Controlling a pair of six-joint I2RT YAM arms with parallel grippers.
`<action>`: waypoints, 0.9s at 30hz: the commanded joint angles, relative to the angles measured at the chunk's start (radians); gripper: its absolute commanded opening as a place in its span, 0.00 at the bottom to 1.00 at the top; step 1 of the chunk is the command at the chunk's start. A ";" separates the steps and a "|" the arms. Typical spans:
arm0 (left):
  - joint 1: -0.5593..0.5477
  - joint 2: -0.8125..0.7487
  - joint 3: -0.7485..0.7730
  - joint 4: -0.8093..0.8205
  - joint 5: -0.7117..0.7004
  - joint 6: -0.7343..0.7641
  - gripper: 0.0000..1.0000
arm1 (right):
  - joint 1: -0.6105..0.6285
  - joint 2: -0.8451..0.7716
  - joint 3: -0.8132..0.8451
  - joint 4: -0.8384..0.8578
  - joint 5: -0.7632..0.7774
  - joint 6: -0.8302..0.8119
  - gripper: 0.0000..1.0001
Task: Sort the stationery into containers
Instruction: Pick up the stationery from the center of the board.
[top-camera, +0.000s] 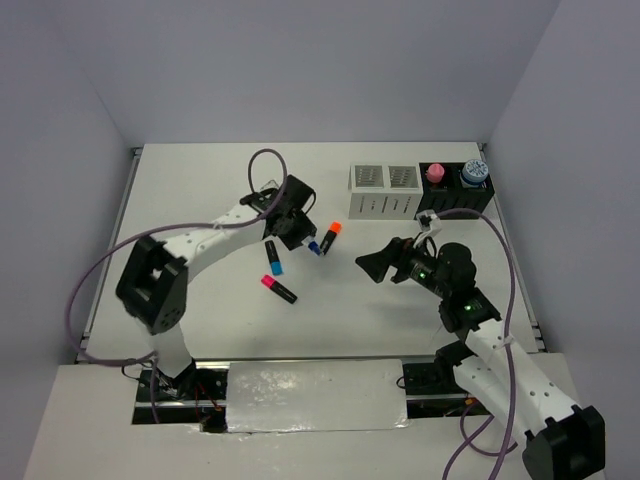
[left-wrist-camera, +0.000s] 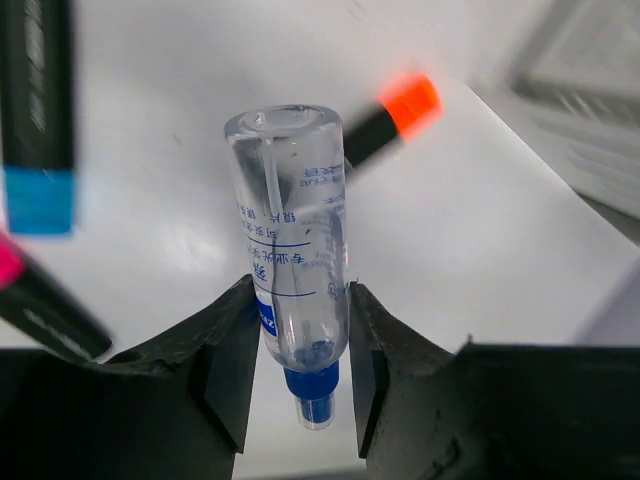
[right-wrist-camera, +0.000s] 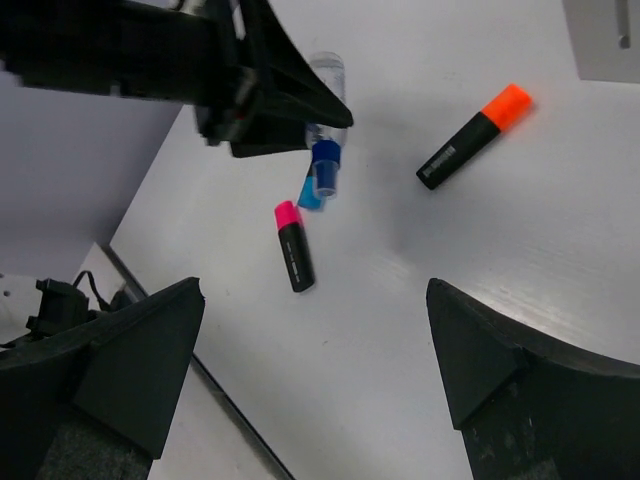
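My left gripper (top-camera: 307, 238) is shut on a clear liquid glue bottle with a blue cap and holds it just above the table; the bottle also shows in the right wrist view (right-wrist-camera: 325, 165). Around it lie black highlighters: orange cap (top-camera: 331, 236) (left-wrist-camera: 395, 115) (right-wrist-camera: 475, 135), blue cap (top-camera: 272, 257) (left-wrist-camera: 38, 110), pink cap (top-camera: 278, 288) (right-wrist-camera: 294, 245). Two white boxes (top-camera: 385, 190) and two black boxes (top-camera: 455, 195) stand in a row at the back right. A pink-capped bottle (top-camera: 436, 173) and a blue roll (top-camera: 473, 171) stand in the black boxes. My right gripper (top-camera: 368, 264) is open and empty.
The right arm's cable (top-camera: 505, 250) loops beside the black boxes. The table's left edge (top-camera: 115, 230) and near edge border the work area. A white box corner shows in the right wrist view (right-wrist-camera: 605, 40).
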 joint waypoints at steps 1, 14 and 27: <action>-0.062 -0.169 -0.096 0.144 0.023 -0.107 0.00 | 0.039 0.023 -0.035 0.291 0.022 0.034 0.99; -0.191 -0.247 -0.057 0.198 0.000 -0.155 0.00 | 0.197 0.248 0.026 0.429 0.157 0.061 0.90; -0.234 -0.278 -0.100 0.269 -0.026 -0.221 0.00 | 0.304 0.305 -0.024 0.582 0.407 0.115 0.76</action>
